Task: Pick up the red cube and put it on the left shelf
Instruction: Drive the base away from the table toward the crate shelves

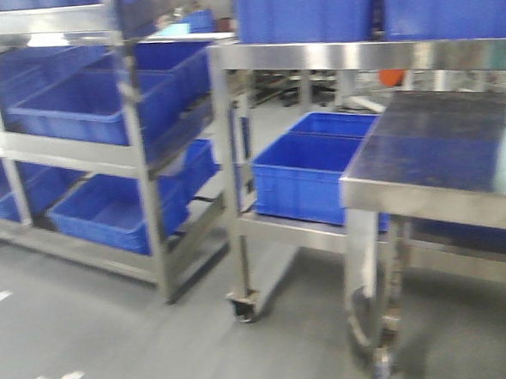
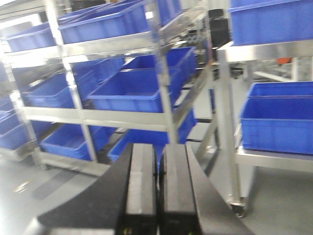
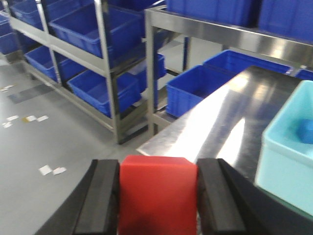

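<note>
The red cube [image 3: 157, 196] fills the gap between the two black fingers of my right gripper [image 3: 158, 169], which is shut on it above the near corner of the steel table [image 3: 215, 122]. The left shelf [image 1: 70, 149] is the steel rack with dark blue crates [image 1: 85, 109]; it shows at the left in the front view, across the left wrist view [image 2: 122, 117], and at the upper left in the right wrist view [image 3: 73, 54]. My left gripper [image 2: 160, 149] is shut with nothing in it, held in the air facing that rack. Neither gripper appears in the front view.
A second steel rack on castors [image 1: 243, 306] carries blue crates [image 1: 308, 182] between the left shelf and the shiny table [image 1: 441, 169]. A light blue tub [image 3: 288, 152] holding a small blue cube [image 3: 305, 129] stands on the table at right. Grey floor [image 1: 90, 337] with white tape marks lies in front.
</note>
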